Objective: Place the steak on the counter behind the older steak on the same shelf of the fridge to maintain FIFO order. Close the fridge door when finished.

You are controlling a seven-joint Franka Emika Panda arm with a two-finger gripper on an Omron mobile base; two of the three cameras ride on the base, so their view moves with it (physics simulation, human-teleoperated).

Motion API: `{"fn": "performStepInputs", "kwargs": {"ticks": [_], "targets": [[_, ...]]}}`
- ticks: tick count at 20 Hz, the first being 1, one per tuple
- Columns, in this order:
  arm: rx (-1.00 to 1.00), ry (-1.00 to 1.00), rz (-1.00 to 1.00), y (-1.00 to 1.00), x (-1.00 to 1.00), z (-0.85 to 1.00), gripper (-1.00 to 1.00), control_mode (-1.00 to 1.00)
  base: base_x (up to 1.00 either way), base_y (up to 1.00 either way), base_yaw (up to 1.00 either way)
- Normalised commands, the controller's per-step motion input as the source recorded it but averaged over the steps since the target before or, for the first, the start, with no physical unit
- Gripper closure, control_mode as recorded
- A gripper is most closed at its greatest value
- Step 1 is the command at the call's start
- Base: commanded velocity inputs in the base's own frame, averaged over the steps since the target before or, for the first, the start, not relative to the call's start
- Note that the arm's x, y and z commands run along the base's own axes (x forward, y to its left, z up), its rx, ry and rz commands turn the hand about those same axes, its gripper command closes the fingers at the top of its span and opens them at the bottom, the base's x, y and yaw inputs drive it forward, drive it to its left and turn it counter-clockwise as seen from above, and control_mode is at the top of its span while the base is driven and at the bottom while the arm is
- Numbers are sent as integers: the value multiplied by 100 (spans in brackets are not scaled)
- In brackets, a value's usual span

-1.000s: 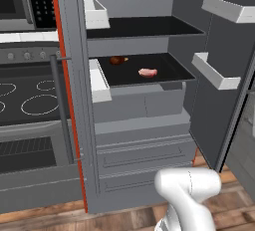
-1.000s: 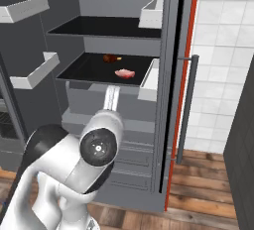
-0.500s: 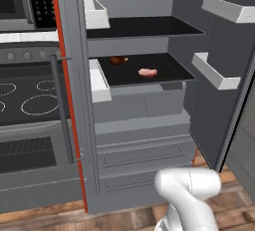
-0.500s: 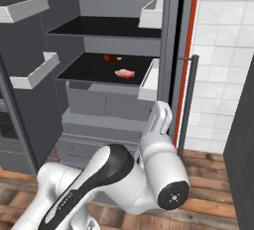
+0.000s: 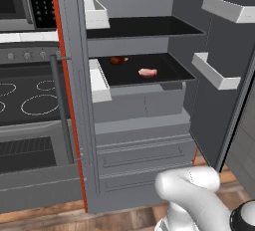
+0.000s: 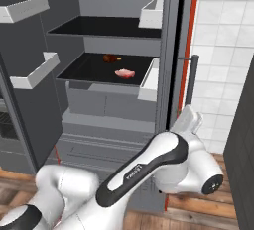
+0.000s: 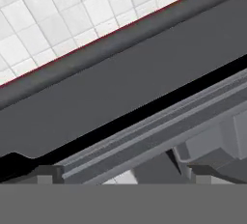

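The fridge (image 5: pixel 144 120) stands with both doors open. On its lower shelf (image 5: pixel 169 75) the dark brown steak (image 5: pixel 118 60) (image 6: pixel 111 58) lies at the back left. The pale pink older steak (image 5: pixel 148 72) (image 6: pixel 125 74) lies in front of it, nearer the shelf's front edge. My gripper (image 7: pixel 123 175) is open and empty, far below the shelf. It faces the long dark edge of the fridge door (image 7: pixel 120 92), with white wall tiles beyond. In the right base view my wrist (image 6: pixel 190 119) sits just under that door's bar handle (image 6: pixel 192 78). The counter is out of view.
The other open door (image 5: pixel 219 105) carries white bins (image 5: pixel 215 70). More white bins (image 5: pixel 99 81) hang on the red-edged door. A grey stove (image 5: pixel 30 100) with ring burners stands left of the fridge. Grey drawers (image 5: pixel 144 150) fill the fridge below the shelf. The floor is wood.
My arm has swung from the middle of the fridge opening over to the red-edged door on the right. Both steaks lie where they were. The jaws stay open.
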Motion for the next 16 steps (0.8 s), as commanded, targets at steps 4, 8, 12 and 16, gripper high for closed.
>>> {"fn": "performStepInputs", "kwargs": {"ticks": [4, 8, 12, 16], "targets": [[9, 0, 15, -91, 73, -30, -100, -100, 0, 0, 0], [3, 0, 18, -63, 66, -37, -100, -100, 0, 0, 0], [1, 0, 20, -50, 56, -36, -100, -100, 0, 0, 0], [0, 0, 22, -22, 64, -41, -100, -100, 0, 0, 0]]}}
